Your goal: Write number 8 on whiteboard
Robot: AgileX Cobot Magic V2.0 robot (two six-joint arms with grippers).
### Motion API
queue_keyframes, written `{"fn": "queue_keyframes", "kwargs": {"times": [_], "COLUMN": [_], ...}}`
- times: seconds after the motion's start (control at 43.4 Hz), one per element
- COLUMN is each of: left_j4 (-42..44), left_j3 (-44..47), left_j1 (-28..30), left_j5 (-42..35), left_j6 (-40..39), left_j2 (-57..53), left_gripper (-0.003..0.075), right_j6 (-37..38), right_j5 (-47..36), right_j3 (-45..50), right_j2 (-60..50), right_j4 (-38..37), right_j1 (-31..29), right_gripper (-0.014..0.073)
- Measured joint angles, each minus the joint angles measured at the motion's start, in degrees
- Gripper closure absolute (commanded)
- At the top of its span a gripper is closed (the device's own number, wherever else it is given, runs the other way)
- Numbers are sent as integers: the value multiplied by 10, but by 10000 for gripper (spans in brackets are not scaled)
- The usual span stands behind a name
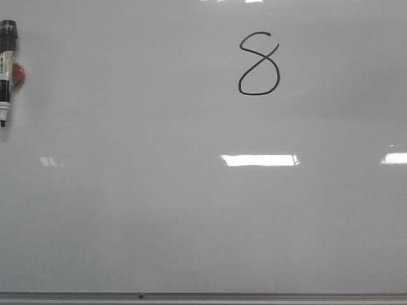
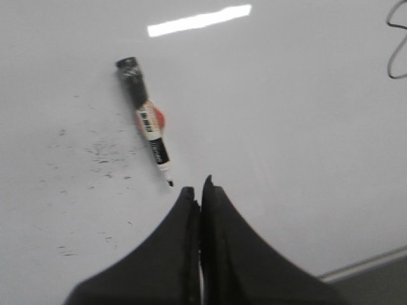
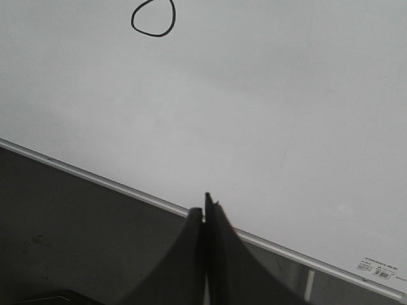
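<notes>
A thin black number 8 [image 1: 258,64] is drawn at the upper middle of the whiteboard [image 1: 191,210]; its lower loop shows in the right wrist view [image 3: 153,18], and a bit of its line in the left wrist view [image 2: 397,44]. A black marker [image 1: 6,71] with a white label lies on the board at the far left, tip towards the front; it also shows in the left wrist view [image 2: 146,122]. My left gripper [image 2: 198,188] is shut and empty, held high above the board. My right gripper [image 3: 205,206] is shut and empty over the board's front frame.
A small red dot [image 1: 19,74] sits beside the marker. The board's grey metal frame [image 1: 203,296] runs along the front edge, with a dark surface [image 3: 76,229] beyond it. Small black specks [image 2: 102,149] mark the board near the marker.
</notes>
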Motion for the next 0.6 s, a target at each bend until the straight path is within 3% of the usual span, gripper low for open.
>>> {"fn": "queue_keyframes", "kwargs": {"times": [0.346, 0.599], "left_j4": [-42, -54], "left_j3": [198, 354], "left_j1": [147, 192], "left_j5": [-129, -201], "left_j6": [78, 86], "left_j2": [-209, -330], "left_gripper": [741, 741], "right_j6": [0, 0], "right_j5": [0, 0], "right_j3": [0, 0], "right_j2": [0, 0], "right_j4": [0, 0], "right_j1": [0, 0], "right_gripper": [701, 701]}}
